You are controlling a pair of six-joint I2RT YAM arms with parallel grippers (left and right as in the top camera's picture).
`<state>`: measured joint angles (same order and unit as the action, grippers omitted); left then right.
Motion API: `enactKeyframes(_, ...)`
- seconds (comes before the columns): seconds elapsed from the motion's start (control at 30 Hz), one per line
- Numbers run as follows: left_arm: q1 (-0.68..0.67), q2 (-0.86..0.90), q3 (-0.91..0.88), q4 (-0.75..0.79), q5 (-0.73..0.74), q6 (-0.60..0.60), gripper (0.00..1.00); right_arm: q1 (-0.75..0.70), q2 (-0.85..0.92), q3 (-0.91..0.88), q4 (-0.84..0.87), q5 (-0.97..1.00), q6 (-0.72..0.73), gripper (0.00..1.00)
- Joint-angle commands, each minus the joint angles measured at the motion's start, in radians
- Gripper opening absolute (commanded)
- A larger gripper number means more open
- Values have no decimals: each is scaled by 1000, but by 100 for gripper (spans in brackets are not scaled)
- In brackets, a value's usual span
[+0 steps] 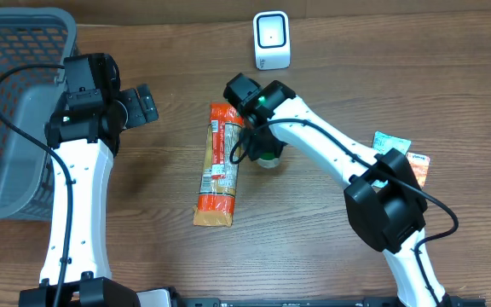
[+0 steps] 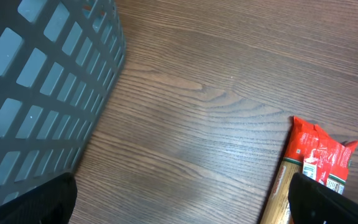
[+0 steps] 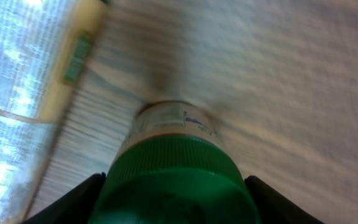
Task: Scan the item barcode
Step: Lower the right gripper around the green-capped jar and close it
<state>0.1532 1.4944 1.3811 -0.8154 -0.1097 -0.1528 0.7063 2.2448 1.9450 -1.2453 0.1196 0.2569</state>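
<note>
Item: green-capped bottle (image 3: 173, 127), standing on table just right of packet (image 1: 218, 166); scanner (image 1: 271, 40) well apart.
My right gripper (image 3: 174, 190): fingers flank cap; gripping or not, cannot tell.
My left gripper (image 2: 182, 196): spread wide, empty, near basket (image 2: 42, 93).
Risk: off-centre squeeze on cap tips bottle into packet; barcode side unseen.

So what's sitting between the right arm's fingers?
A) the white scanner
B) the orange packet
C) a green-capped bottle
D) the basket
C: in the right wrist view the green-capped bottle sits between the fingers, with the packet off to one side.
</note>
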Motion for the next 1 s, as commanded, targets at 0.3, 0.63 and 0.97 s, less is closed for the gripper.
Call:
enactKeyframes(0.3,3,10,10,4,-5,19,100,-30,5,-8,-137,3,342,91)
enactKeyframes(0.63,3,10,10,4,-5,19,100,-30,6,-8,-156,-11,346,96)
enactKeyframes(0.97,3,10,10,4,-5,19,99,-28,6,-8,-160,-35,346,93)
